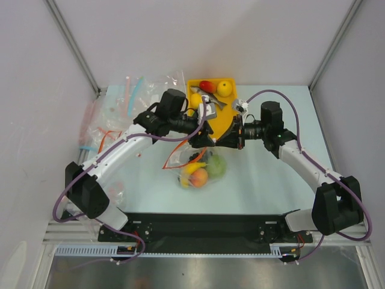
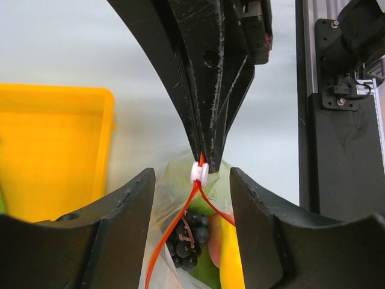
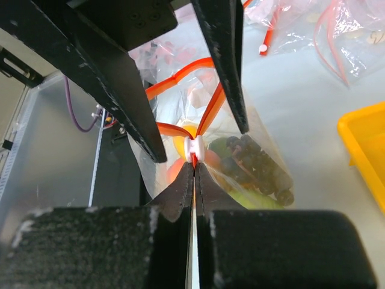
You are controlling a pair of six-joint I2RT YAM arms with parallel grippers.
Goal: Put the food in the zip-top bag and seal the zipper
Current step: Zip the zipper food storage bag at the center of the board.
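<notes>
The zip-top bag lies mid-table holding a yellow banana, a peach, a green fruit and black grapes. My right gripper is shut on the red zipper just behind its white slider, and holds that end of the bag up. My left gripper is open, with its fingers either side of the slider and the mouth's two red strips. In the top view the two grippers, left and right, meet tip to tip above the bag.
The yellow tray stands just behind the grippers, with a red piece and a round yellow piece in it. Other clear pouches with blue and red strips lie at the back left. White walls close in the sides and back.
</notes>
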